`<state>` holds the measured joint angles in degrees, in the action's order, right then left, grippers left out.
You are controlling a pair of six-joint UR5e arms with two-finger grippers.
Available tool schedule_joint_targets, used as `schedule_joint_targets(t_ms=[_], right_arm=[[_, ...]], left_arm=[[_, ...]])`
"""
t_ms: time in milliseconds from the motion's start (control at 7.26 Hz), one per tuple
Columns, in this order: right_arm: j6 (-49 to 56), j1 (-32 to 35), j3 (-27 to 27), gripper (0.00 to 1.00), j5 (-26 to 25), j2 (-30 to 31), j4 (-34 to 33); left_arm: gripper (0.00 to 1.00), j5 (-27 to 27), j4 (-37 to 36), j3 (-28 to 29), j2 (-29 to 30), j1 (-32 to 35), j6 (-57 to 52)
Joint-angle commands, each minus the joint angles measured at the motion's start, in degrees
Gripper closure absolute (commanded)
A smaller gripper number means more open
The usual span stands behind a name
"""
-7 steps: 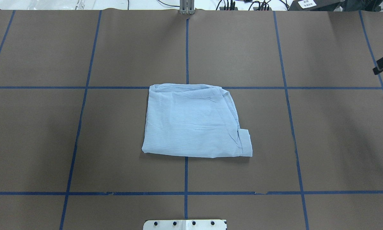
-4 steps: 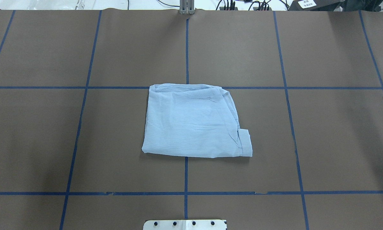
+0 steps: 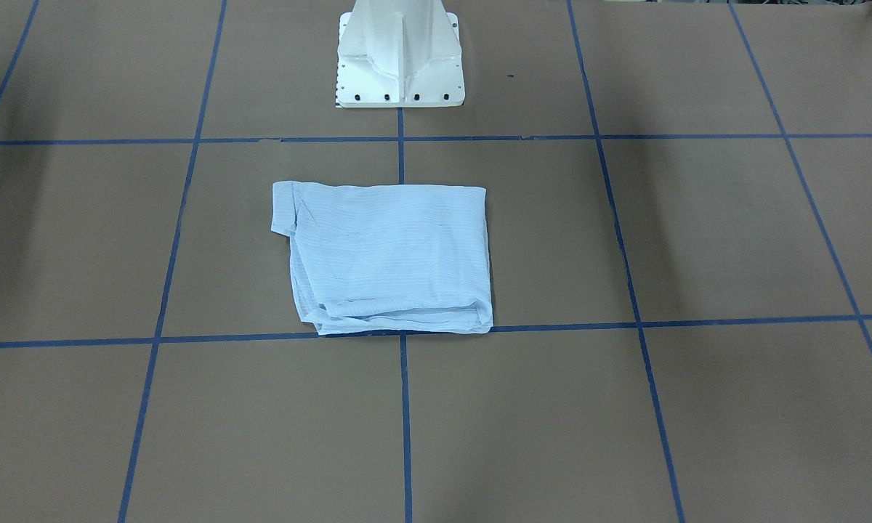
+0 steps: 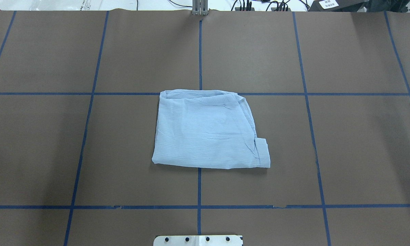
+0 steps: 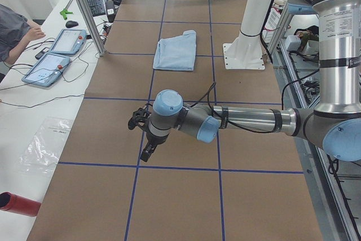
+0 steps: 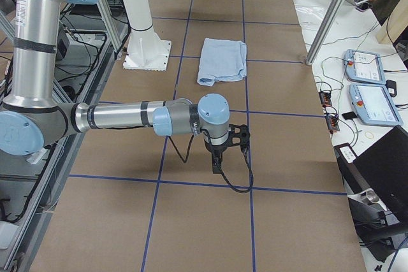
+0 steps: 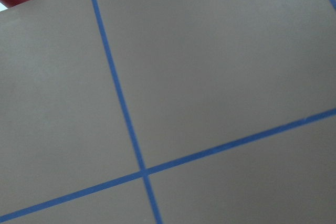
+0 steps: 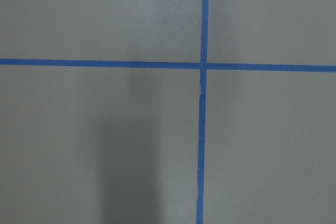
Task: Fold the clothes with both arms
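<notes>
Off to the left, the left arm (image 5: 242, 119) reaches high over the bare brown surface (image 4: 89, 153), well apart from the shirt. Its left gripper (image 5: 147, 153) points down near a crossing of the blue tape lines (image 4: 199, 188). Only the side camera catches it, so I cannot tell whether it stands wide or narrow, though nothing hangs from it. In the middle, the light-blue shirt (image 4: 205, 131) lies flat as 1 compact, roughly square bundle in front of the white pedestal (image 3: 400, 51), with its far edge along a tape line and its stacked layers showing there. At its near right corner, 1 small flap (image 4: 262, 147) pokes out past the outline. To the right, the right arm (image 6: 127, 118) mirrors the other, with the right gripper (image 6: 216, 167) aimed down at bare surface. Again I cannot tell how wide it stands, and it carries nothing visible. The folding looks done or all but done, with both arms clear. Any next move would call for 1 arm to come in and tuck that flap without dragging the thin layers askew. No box, bin or basket shows in any view.
</notes>
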<state>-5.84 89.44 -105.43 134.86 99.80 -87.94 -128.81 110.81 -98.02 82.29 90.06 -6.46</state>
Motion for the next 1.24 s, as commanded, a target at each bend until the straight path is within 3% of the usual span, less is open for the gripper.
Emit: schedule_joint_targets(t_ms=[0, 276, 689, 1102], right_arm=[[-0.66, 0.38, 0.92, 0.0, 0.31, -0.48, -2.31], [-0.66, 0.38, 0.67, 0.0, 0.49, -1.45, -6.95], [-0.92, 0.38, 0.4, 0.0, 0.4, -1.37, -7.86], [-0.92, 0.38, 0.57, 0.0, 0.4, -1.28, -7.77]], left_arm=[[0.0, 0.84, -1.21, 0.46, -0.11, 1.26, 0.31], [0.0, 1.01, -9.17, -0.06, 2.16, 1.08, 0.39], [0.0, 0.32, -17.81, -0.07, 2.26, 0.82, 0.39], [0.0, -3.82, -17.39, 0.37, 1.91, 0.73, 3.89]])
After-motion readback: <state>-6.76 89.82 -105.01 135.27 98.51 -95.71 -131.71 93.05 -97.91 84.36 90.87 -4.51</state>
